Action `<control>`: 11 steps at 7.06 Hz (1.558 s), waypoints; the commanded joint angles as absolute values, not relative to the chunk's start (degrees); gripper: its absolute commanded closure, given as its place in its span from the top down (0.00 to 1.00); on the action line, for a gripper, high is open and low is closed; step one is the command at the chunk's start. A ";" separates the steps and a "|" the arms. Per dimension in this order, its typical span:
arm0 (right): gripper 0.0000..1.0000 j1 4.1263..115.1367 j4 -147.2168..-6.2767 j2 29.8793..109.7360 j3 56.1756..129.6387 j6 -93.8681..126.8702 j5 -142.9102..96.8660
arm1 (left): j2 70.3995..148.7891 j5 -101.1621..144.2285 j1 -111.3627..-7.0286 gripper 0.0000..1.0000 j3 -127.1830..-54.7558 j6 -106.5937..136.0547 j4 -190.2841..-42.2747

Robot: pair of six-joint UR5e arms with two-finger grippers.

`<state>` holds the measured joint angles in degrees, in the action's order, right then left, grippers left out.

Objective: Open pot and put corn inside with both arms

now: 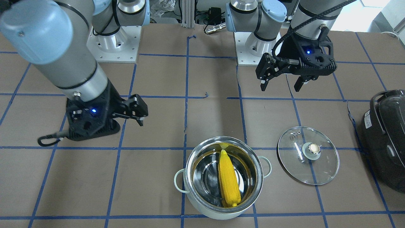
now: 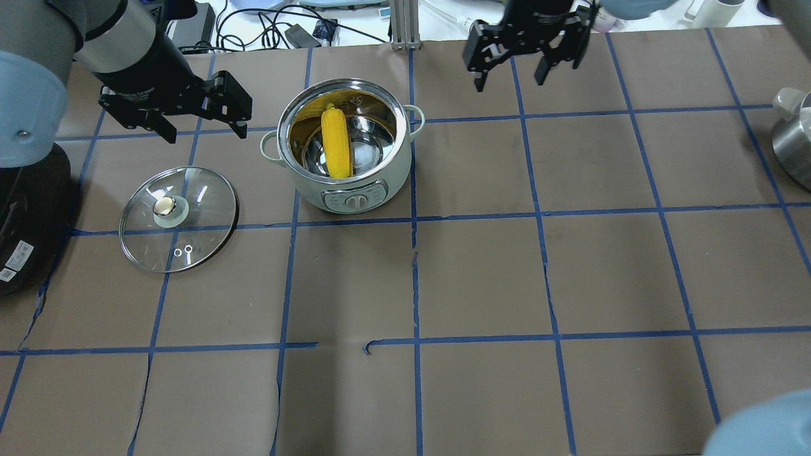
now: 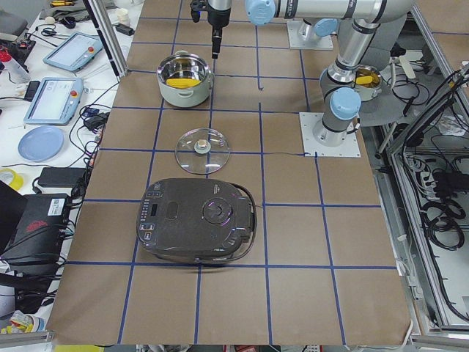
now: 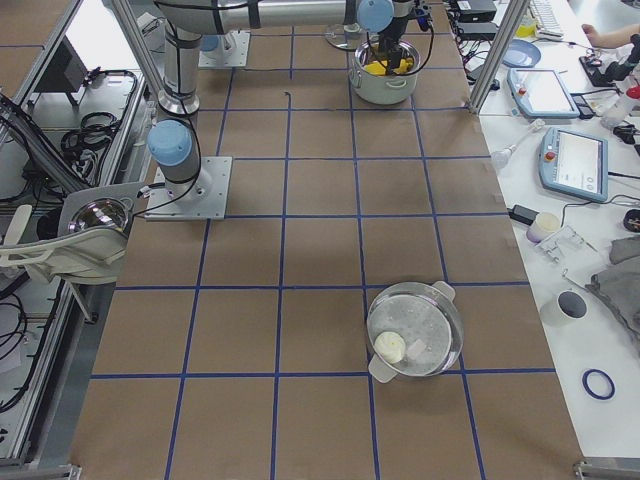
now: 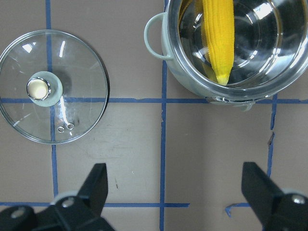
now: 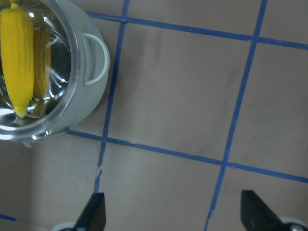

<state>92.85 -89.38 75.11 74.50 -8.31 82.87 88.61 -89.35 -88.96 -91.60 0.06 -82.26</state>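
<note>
The steel pot (image 2: 393, 171) stands open, with the yellow corn (image 2: 336, 142) lying inside it. It also shows in the front view (image 1: 207, 213) with the corn (image 1: 228, 179). Its glass lid (image 2: 179, 218) lies flat on the table beside it, knob up (image 1: 308, 155). My left gripper (image 2: 204, 133) hangs open and empty above the table between lid and pot (image 1: 280, 88). Its wrist view shows the lid (image 5: 53, 86) and the corn (image 5: 219, 38). My right gripper (image 2: 510, 76) is open and empty, off the pot's other side (image 1: 133, 114). Its wrist view shows the pot (image 6: 82, 96).
A large dark grey appliance (image 1: 386, 139) sits beyond the lid at the table's left end (image 3: 198, 231). A second open steel pot (image 4: 415, 330) stands far down the table on my right. The arm bases (image 1: 114, 41) are at the table's robot side.
</note>
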 commanded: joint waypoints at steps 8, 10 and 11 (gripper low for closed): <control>1.00 89.21 -91.92 91.58 85.95 -9.07 90.26 | 89.03 -89.30 -88.16 1.00 -91.23 -1.48 -82.27; 1.00 89.21 -96.64 90.88 86.57 -7.21 89.30 | 89.38 -89.30 -88.24 1.00 -91.05 -1.49 -82.79; 1.00 89.21 -97.29 90.79 86.75 -7.12 89.30 | 89.73 -89.21 -88.50 1.00 -90.88 -1.41 -82.79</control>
